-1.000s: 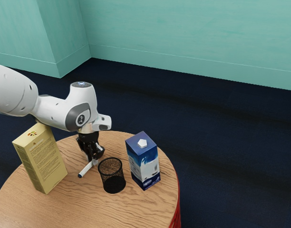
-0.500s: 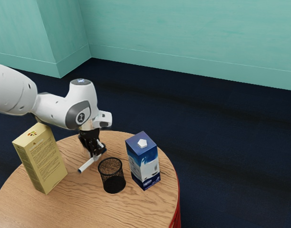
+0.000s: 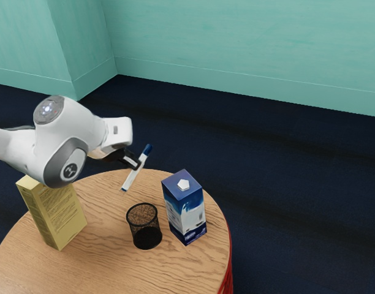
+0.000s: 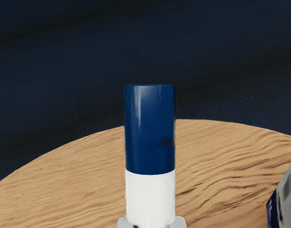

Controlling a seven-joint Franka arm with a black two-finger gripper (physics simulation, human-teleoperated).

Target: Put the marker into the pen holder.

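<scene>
Where the exterior view takes in the room, we identify a teal wall [image 3: 249, 49] with a matching baseboard and a projecting section toward the exterior view's left. Below it lies a dark navy floor [image 3: 298, 196]. The worktop is a round, light-brown wood-grain table [image 3: 108, 263] with a red side.

We count one of each item: one white cylindrical marker with a dark blue cap [image 3: 133, 176], one black mesh cylindrical pen holder [image 3: 144, 228], one blue-and-white carton with a white cap [image 3: 186, 211] and one tall yellow box with printed panels [image 3: 62, 214]. The pen holder stands upright between box and carton, near the carton.

The black two-finger pincer [image 3: 136, 163] is clamped on the marker, one finger on each side. We locate the marker in the air, outside the pen holder, tilted with its blue cap uppermost.

The white arm [image 3: 80, 138] is cut off at the exterior view's left edge and hides part of the box's top. The lower edge crops the worktop. The print on the box is too small for us to read. In the wrist view, the frame cuts off the marker's lower part and most of the carton.
</scene>
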